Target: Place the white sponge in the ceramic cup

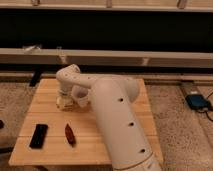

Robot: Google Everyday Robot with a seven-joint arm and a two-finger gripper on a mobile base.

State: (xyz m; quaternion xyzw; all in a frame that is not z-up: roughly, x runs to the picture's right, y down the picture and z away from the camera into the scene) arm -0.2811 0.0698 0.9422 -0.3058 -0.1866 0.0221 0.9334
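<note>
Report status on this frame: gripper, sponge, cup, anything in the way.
Gripper low at left rear of table, over a pale block, likely the white sponge. Ceramic cup apparently right beside it. Black object, red object front-left, apart.

Layout of the table [45, 95]. The gripper [64, 100] hangs low over the table's rear left part, at the end of the arm [115, 120], which enters from the near right and crosses above the tabletop. The sponge [63, 104] lies directly under the gripper, at its tip; contact cannot be told. The ceramic cup [80, 94] stands just to the gripper's right, between gripper and arm. Nearer than the gripper, toward the table's front edge, lie two items side by side: a flat slab [38, 135] to the gripper's front left, and a small tapered object [70, 134] straight in front. Behind the gripper, beyond the table, runs a ledge [125, 56]. Far to its right, on the floor, sits a box [198, 101].
</note>
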